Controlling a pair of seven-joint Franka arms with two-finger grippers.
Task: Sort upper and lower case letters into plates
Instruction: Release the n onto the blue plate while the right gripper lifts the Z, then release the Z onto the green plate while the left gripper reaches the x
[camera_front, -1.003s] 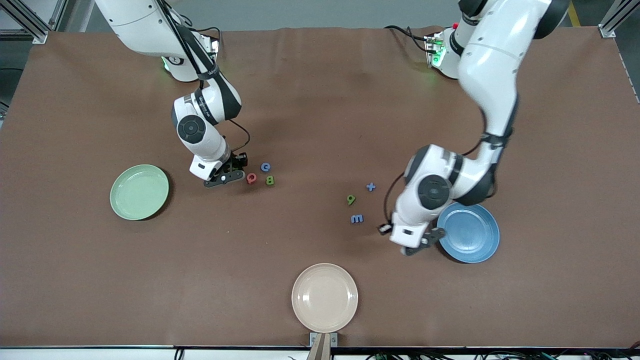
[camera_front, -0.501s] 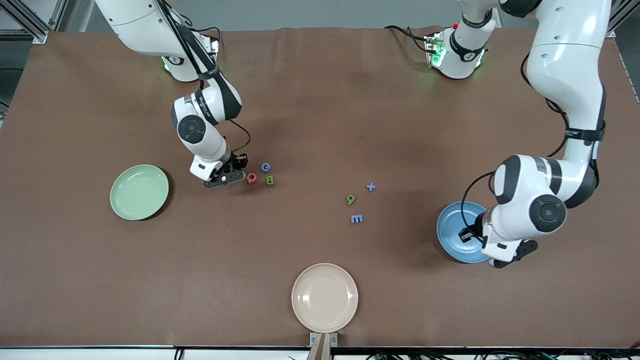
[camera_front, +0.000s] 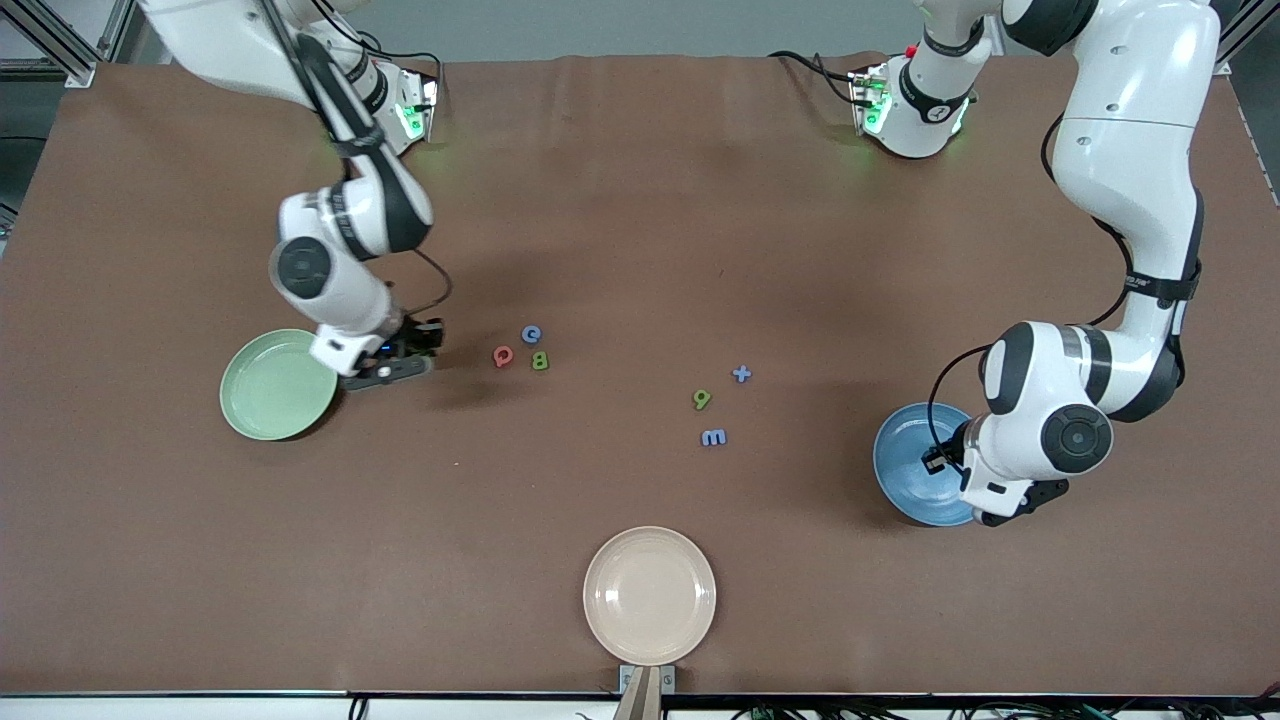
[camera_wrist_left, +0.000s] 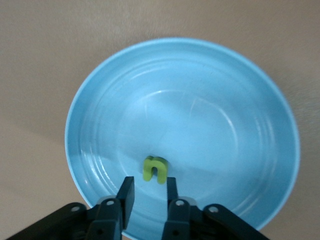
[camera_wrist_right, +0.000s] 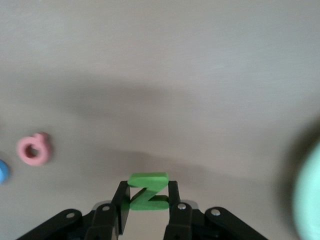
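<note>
You are carrying the green N (camera_wrist_right: 147, 191) clenched between the jaws of the right pincer (camera_front: 385, 370) over the table beside the pale green plate (camera_front: 278, 384), so next bring it above that plate and release, while the left pincer (camera_wrist_left: 147, 200) is hanging slightly parted above the green u (camera_wrist_left: 154, 169) lying in the blue plate (camera_wrist_left: 240, 150).

Even, bright overhead light; brown table (camera_front: 640, 200) evenly lit, no hard glare. Soft shadows lie on it beside each arm and along the rims of the plates. Front view sharp edge to edge. Right wrist view: pale green plate (camera_wrist_right: 309, 192) blurred at the frame edge, broad soft shadow across the table. Left wrist view: blue plate (camera_wrist_left: 240, 90) shows faint sheen, in focus.
</note>
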